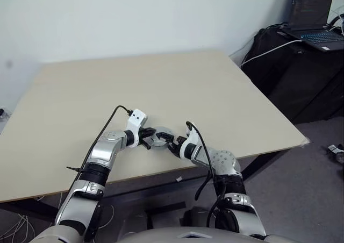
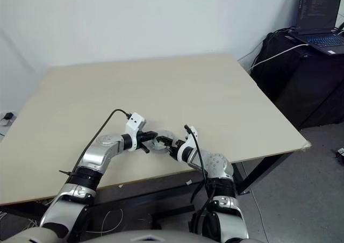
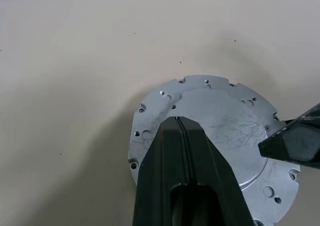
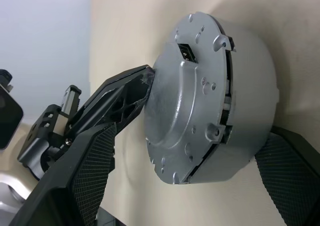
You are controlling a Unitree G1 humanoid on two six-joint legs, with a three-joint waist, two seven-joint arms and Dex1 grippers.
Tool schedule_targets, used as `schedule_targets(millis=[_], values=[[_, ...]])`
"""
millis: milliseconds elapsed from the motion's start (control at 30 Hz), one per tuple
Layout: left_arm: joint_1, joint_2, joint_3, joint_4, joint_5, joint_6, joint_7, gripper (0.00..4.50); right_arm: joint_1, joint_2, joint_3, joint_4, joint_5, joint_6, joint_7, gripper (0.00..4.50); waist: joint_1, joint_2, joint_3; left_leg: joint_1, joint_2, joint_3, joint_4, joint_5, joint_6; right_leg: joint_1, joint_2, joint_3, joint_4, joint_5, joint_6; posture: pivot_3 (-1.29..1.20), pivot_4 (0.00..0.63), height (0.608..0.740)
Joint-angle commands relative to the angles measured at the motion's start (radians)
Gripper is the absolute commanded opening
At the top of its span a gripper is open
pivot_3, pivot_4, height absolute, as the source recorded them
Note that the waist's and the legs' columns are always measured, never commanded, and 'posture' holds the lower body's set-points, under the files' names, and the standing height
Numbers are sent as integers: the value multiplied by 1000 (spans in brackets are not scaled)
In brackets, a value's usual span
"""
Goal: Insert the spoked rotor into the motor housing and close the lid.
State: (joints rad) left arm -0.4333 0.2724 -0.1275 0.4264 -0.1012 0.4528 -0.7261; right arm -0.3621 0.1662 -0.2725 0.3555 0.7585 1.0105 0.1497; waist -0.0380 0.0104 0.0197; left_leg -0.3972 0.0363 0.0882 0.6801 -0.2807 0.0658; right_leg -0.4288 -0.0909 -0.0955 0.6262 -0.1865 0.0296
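Both grippers meet at the closed motor housing near the counter's front edge.

The motor housing (image 4: 235,106), a squat silver-grey drum, sits on the pale counter (image 1: 177,87) with the lid (image 3: 225,121) on top of it, a thin gap showing along part of the seam in the right wrist view. The left gripper (image 3: 181,123) has its two black fingers pressed together, their tips resting on the lid's face; from the housing it lies at about 9 o'clock in the head view. The right gripper (image 4: 195,158) is spread wide, one finger on each side of the housing, coming in from about 4 o'clock; whether its pads actually press the wall I cannot tell. A laptop (image 1: 314,17) stands on dark furniture at 2 o'clock.
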Motion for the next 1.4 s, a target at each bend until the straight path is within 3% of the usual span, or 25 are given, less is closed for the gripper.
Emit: schedule_targets(millis=[33,200,300,367,1400], values=[[28,3,-27,38,14,46,0,0,6,109,17,-56,64,-6,39,3619,0,0,0,0,0,0,0,0,0,0,0,0,0,0,0,0,0,740],[28,2,-25,40,15,47,2,0,10,112,13,-75,85,2,38,2184,2,0,0,-2,0,0,0,0,0,0,0,0,0,0,0,0,0,740],[29,1,-21,39,16,46,3,0,16,115,18,-87,94,8,30,2122,3,0,0,-1,0,0,0,0,0,0,0,0,0,0,0,0,0,740],[30,0,-18,39,17,46,4,0,19,117,19,-96,102,13,23,1814,3,1,0,-2,0,0,0,0,0,0,0,0,0,0,0,0,0,740],[64,-19,43,-45,-34,55,34,0,38,94,-4,-83,83,-36,-72,1771,18,1,1,-2,-1,-1,1,0,1,0,-1,-1,-1,0,0,0,0,740]])
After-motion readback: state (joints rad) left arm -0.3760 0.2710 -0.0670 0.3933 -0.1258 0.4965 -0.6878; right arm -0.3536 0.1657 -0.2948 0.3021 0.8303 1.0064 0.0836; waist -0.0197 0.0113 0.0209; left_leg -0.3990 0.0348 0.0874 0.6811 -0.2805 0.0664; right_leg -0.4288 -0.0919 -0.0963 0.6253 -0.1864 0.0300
